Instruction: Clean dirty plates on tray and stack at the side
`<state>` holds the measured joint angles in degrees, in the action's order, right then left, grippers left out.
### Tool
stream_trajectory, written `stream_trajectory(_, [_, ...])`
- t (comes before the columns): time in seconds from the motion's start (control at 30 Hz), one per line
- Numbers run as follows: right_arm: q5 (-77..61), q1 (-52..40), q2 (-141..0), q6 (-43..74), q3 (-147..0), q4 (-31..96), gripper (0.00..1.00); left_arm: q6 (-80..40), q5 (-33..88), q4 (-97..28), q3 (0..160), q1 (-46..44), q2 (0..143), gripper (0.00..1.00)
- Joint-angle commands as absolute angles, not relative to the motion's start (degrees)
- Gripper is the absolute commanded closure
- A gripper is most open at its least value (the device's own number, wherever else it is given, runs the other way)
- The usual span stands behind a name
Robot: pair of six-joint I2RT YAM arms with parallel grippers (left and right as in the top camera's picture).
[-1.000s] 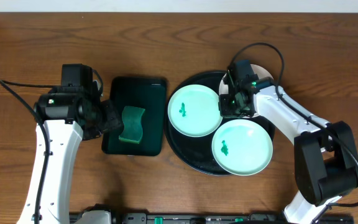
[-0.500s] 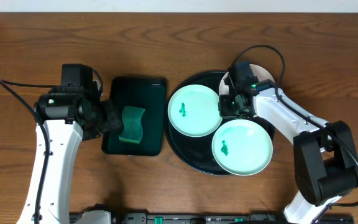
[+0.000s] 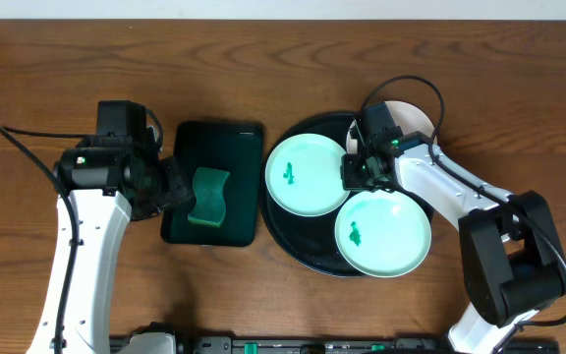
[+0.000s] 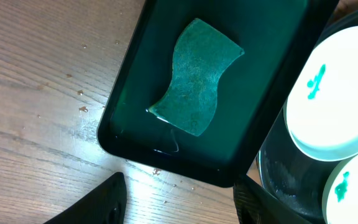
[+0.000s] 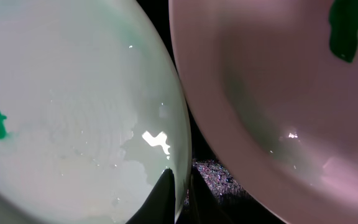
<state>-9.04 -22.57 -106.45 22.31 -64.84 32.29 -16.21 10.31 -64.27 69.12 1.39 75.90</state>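
Far left on the wooden surface (image 3: 263, 59): left arm (image 3: 84, 226), white, left jaws part open and holding nothing, poised over the left edge of a small rectangular dark green tray (image 3: 214, 138). Inside that tray, near its middle, a wavy green sponge (image 3: 207, 196), lying flat, with a wet sheen around it.

Just beside it to the right: the large round black tray (image 3: 291, 241), glossy, with a raised rim. On its left half, the left mint plate (image 3: 308, 192), with a dark green smear at centre. Below and to the right, also on the black tray, the lower mint plate (image 3: 391, 246), likewise smeared, the two rims just beside each other. At the black tray's upper right, the white plate (image 3: 418, 116), mostly hidden behind the right arm (image 3: 450, 187); hard to tell how far over the rim.

Right jaws low in the gap between the left mint plate and the white plate, drawn narrow, pinching the right rim of the left mint plate: one tip over its inner face, the other outside, above the black tray's floor.
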Motion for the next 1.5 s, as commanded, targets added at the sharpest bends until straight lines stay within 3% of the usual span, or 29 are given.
stream_trajectory(0.0, [-7.94, -22.96, -106.85, 22.74, -64.58, 32.10, 0.93, -15.22, 9.58, -64.40, 68.51, 1.26, 75.99, 0.44])
stream_trajectory(0.6, [-7.31, -22.98, -106.85, 23.33, -64.45, 31.44, 0.98, -15.20, 9.58, -63.57, 68.45, -0.95, 78.32, 0.45])
stream_trajectory(0.93, [-7.31, -23.03, -106.85, 23.31, -64.42, 31.46, 0.98, -14.79, 6.09, -58.96, 68.45, -6.07, 86.61, 0.53])
stream_trajectory(1.47, [-7.31, -23.09, -106.85, 23.31, -64.38, 31.48, 0.99, -14.81, 5.28, -54.02, 68.45, -7.75, 98.13, 0.52])
